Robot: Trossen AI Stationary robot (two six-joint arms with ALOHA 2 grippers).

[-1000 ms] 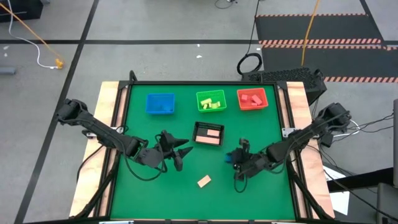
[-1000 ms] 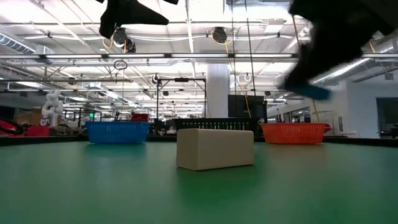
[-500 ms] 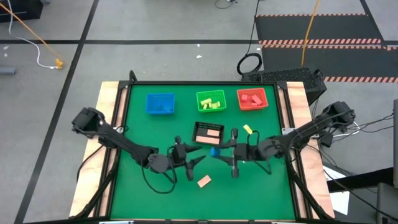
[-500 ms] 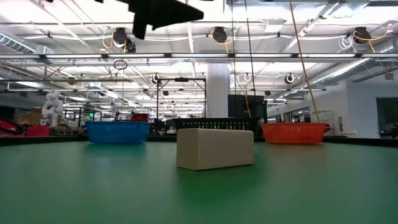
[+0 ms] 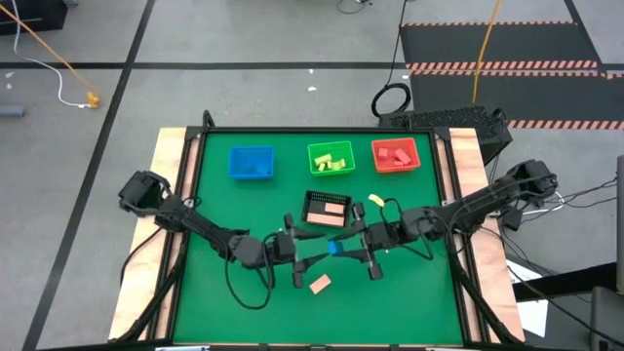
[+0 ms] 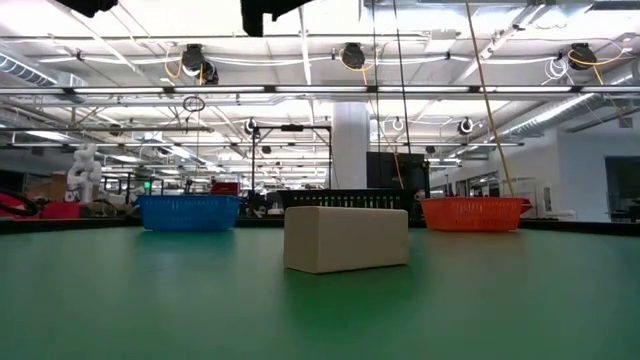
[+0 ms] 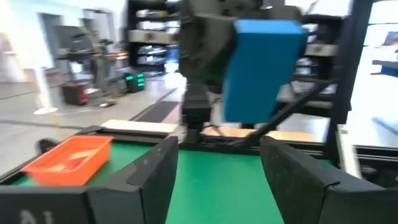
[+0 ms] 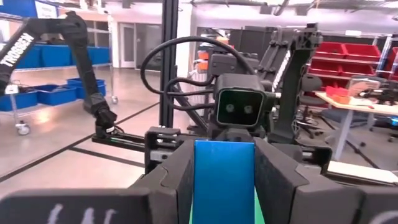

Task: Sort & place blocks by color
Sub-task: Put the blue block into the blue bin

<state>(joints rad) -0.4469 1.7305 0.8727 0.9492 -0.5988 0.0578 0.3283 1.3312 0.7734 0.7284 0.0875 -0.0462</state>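
Note:
A blue block [image 5: 334, 247] hangs above the middle of the table with my right gripper [image 5: 345, 249] shut on it. In the right wrist view the block [image 8: 222, 180] fills the gap between the fingers. My left gripper [image 5: 314, 256] faces it from the table's left, level and open, with its fingers [image 7: 155, 180] just short of the block [image 7: 264, 68] and touching nothing. A tan block [image 5: 320, 284] lies flat on the green table near the front; in the low view this block [image 6: 346, 238] stands close to the camera. My right gripper pinches the blue block between its two fingers, on two opposite faces [image 8: 200, 180]. The fingers come level from the table's right and point toward its left. The block is lifted clear of the table, and its free end sticks out ahead of the fingers [image 7: 267, 37].
At the back stand a blue tray [image 5: 251, 163], a green tray [image 5: 331, 158] with yellow-green blocks and a red tray [image 5: 395, 154] with red blocks. A black mesh tray [image 5: 327, 208] with tan blocks sits just behind the two grippers.
My right gripper has risen with the blue block, gone toward the table's left and tipped from pointing down to level. My left gripper has moved toward the right gripper and also turned level. The two now face each other over the table's middle.

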